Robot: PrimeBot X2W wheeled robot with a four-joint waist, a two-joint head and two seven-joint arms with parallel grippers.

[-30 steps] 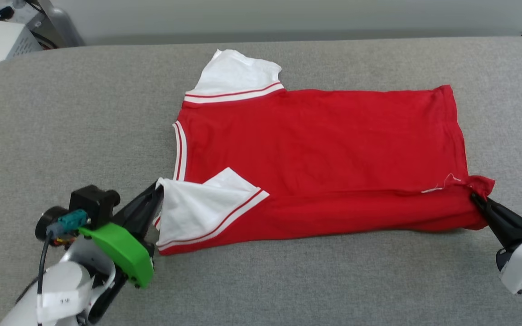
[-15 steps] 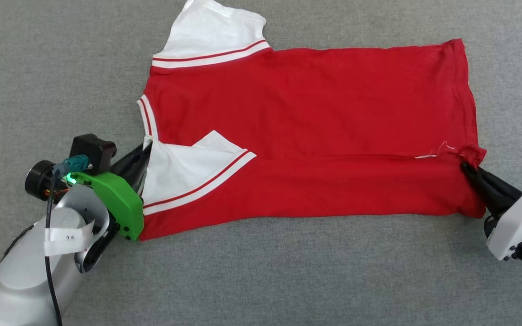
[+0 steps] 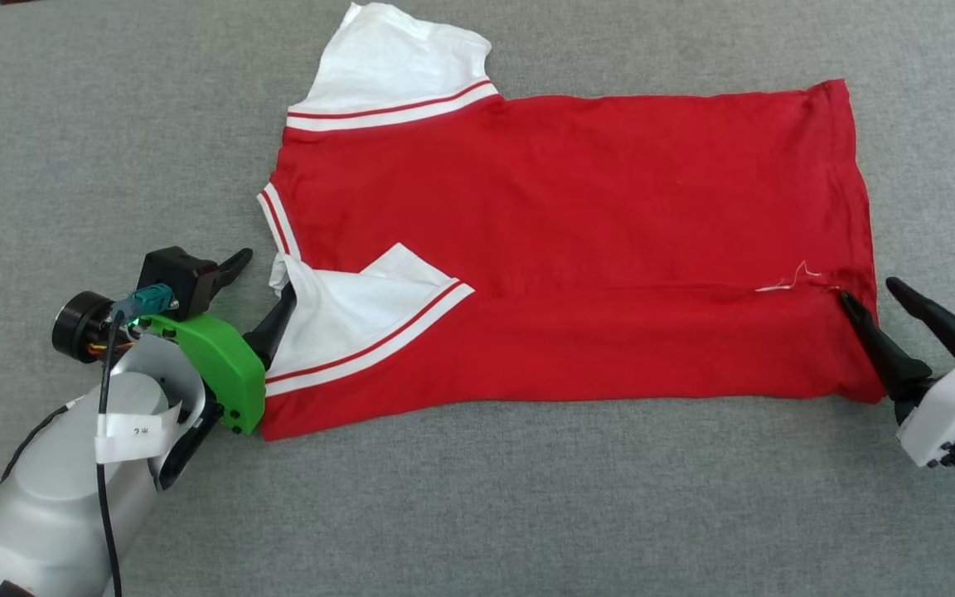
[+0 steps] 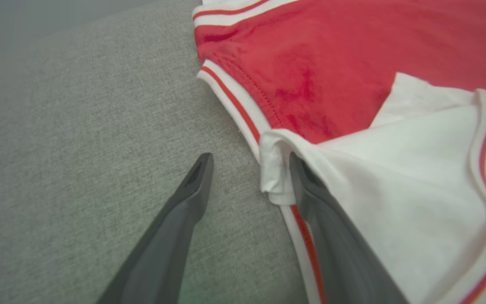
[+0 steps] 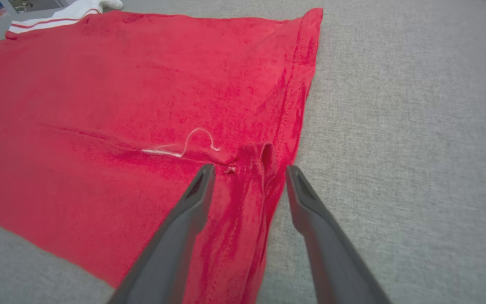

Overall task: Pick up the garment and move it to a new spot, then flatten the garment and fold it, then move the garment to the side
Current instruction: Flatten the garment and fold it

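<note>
At 9 o'clock of the shirt, the left claw [image 3: 260, 290] is standing spread and gripping nothing. One finger is lying over the bare grey worktop [image 3: 477, 514], and the other is touching the rolled edge of the near white sleeve [image 3: 361, 323], as the left wrist view shows it [image 4: 249, 158].

The red shirt [image 3: 569, 249] is lying flat across the middle of the worktop, collar toward 9 o'clock and hem toward 3 o'clock. Its near long edge is lying doubled over toward the centre, with the near sleeve on top. The far sleeve [image 3: 399, 66] is sticking out at 11 o'clock. A loose white thread [image 3: 784, 282] is trailing near the hem.

At 3 o'clock, the right claw [image 3: 867, 290] is likewise standing spread, straddling the hem corner with nothing pinched.

The folding step seems to be under way, with one lengthwise fold apparently laid. The next move probably calls for reaching to the 12 o'clock edge, pinching the far shoulder and hem corner, and drawing them toward 6 o'clock evenly.
</note>
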